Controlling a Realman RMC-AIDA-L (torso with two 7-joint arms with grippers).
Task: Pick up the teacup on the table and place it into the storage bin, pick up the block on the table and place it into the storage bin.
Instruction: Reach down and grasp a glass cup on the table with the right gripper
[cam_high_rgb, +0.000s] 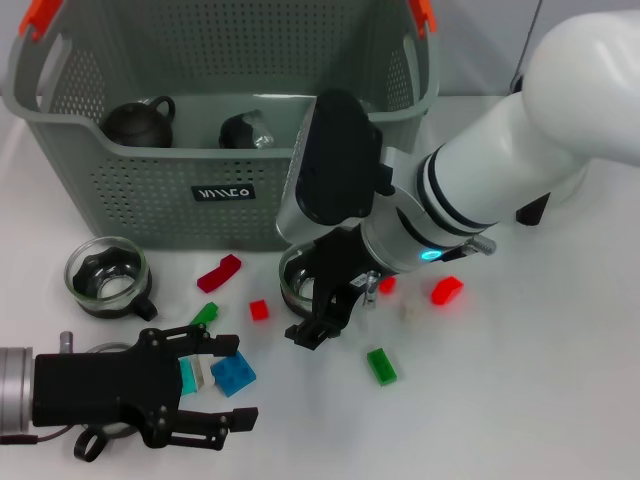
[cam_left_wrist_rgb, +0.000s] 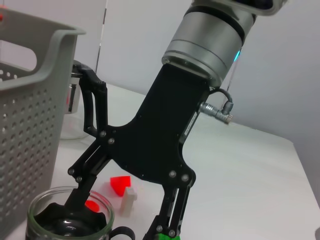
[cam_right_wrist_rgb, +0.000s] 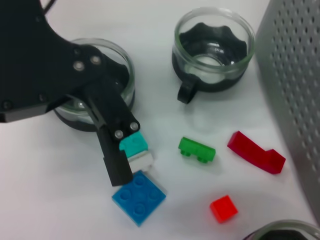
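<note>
The grey-green storage bin (cam_high_rgb: 150, 170) stands at the back, with a dark teapot (cam_high_rgb: 138, 122) inside. In front of it sits a glass teacup (cam_high_rgb: 289, 268). My right gripper (cam_high_rgb: 318, 305) hangs open over this teacup (cam_left_wrist_rgb: 70, 220), one finger inside the rim and the other outside. My left gripper (cam_high_rgb: 225, 383) lies open near the front left, with a blue block (cam_high_rgb: 232, 375) and a teal-and-white block (cam_high_rgb: 190, 375) below its fingers. One of its fingers (cam_right_wrist_rgb: 114, 150) hovers over the teal block (cam_right_wrist_rgb: 134, 144).
A second glass teacup (cam_high_rgb: 105, 275) stands left of the first, and a third cup (cam_right_wrist_rgb: 117, 65) sits under the left gripper. Red blocks (cam_high_rgb: 218, 272) (cam_high_rgb: 259, 309) (cam_high_rgb: 447, 290) and green blocks (cam_high_rgb: 381, 365) (cam_high_rgb: 205, 314) are scattered across the white table. A dark object (cam_high_rgb: 240, 130) also lies in the bin.
</note>
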